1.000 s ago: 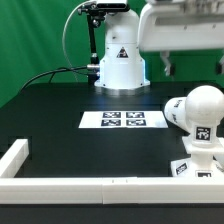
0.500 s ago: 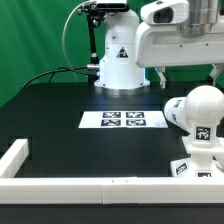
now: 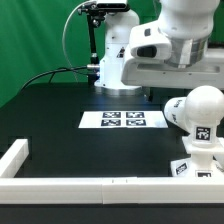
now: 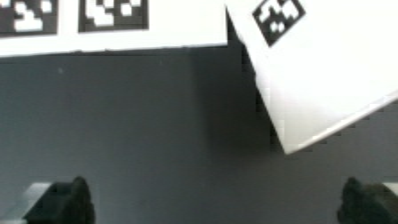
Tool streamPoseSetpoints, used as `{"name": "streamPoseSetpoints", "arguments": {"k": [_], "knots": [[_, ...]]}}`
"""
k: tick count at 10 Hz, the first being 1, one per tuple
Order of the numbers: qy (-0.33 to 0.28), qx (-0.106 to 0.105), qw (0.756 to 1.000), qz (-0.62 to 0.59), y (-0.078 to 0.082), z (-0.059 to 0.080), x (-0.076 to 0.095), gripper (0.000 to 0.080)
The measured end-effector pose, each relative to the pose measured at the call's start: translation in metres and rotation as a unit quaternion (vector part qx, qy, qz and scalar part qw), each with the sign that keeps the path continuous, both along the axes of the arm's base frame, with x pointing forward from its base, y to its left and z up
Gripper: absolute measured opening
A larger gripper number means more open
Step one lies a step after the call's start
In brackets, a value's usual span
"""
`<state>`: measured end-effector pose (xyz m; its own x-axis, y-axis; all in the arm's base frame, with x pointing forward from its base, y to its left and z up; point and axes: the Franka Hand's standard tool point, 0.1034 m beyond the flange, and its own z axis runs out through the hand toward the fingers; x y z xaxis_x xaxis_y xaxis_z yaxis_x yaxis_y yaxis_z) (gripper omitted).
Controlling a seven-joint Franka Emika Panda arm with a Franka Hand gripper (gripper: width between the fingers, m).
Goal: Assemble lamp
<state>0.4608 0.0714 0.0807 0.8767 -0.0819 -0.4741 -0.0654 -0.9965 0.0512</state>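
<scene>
The round white bulb [image 3: 206, 105] stands upright on the blocky base [image 3: 200, 165] at the exterior view's right, near the front wall. The tapered shade [image 3: 176, 112] lies just behind it, beside the bulb; in the wrist view it shows as a white tagged body [image 4: 317, 85]. My gripper [image 3: 160, 90] hangs above the table near the marker board and the shade. In the wrist view the gripper [image 4: 214, 203] is wide open and empty, with both dark fingertips [image 4: 64, 200] over bare black table, apart from the shade.
The marker board [image 3: 124, 120] lies flat mid-table and shows in the wrist view [image 4: 89, 25]. A low white wall [image 3: 90, 184] runs along the front edge and turns back at the left corner [image 3: 14, 158]. The robot's pedestal [image 3: 118, 68] stands behind.
The arm has swung down and toward the exterior view's left over the last second, and the hand has turned. The gripper is now lower, near the shade. The lamp parts have not moved.
</scene>
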Motion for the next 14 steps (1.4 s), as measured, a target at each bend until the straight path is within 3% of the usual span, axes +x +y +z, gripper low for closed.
{"name": "streamPoseSetpoints", "arguments": {"k": [2,4,7,9,12,14], "knots": [[0.071,-0.012,0.997,-0.016,-0.007,-0.003,-0.007,0.0698],[0.136,-0.053,0.987,-0.072,-0.020,-0.014,-0.017,0.0698],[0.131,-0.052,0.988,-0.069,-0.020,-0.015,-0.015,0.0698],[0.132,-0.048,0.988,-0.069,-0.017,-0.007,-0.009,0.0698],[0.126,-0.044,0.990,-0.044,0.010,-0.010,-0.007,0.0698],[0.125,-0.045,0.990,-0.046,0.011,-0.012,-0.008,0.0698]]}}
